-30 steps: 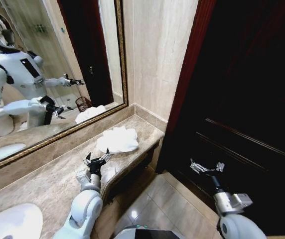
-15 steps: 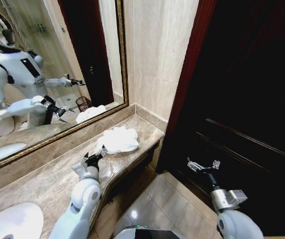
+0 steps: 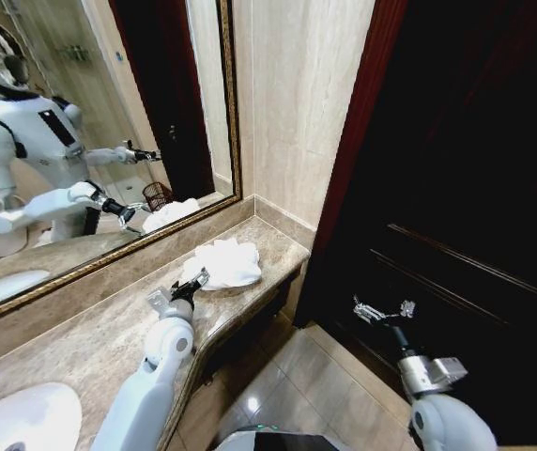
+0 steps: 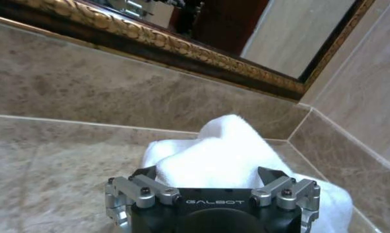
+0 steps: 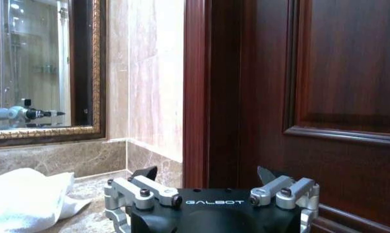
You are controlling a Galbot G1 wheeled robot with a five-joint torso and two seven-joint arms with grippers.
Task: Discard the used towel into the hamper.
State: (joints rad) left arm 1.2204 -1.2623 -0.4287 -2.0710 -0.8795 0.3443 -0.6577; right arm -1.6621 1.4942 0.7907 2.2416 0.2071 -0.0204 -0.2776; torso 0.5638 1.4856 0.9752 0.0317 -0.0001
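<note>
Left gripper, jaws apart, at the crumpled white cloth towel mid-frame, lined up to grab; right gripper idle lower right, jaws apart.

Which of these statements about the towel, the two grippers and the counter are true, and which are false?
1. The white towel lies on the marble counter. True.
2. The left gripper is open at the towel's edge. True.
3. The right gripper holds the towel. False: it is open and empty, in front of the dark wooden door.
4. The towel hangs on the mirror. False: it sits below the mirror, near the counter's end.
5. A sink is set into the counter. True.
</note>
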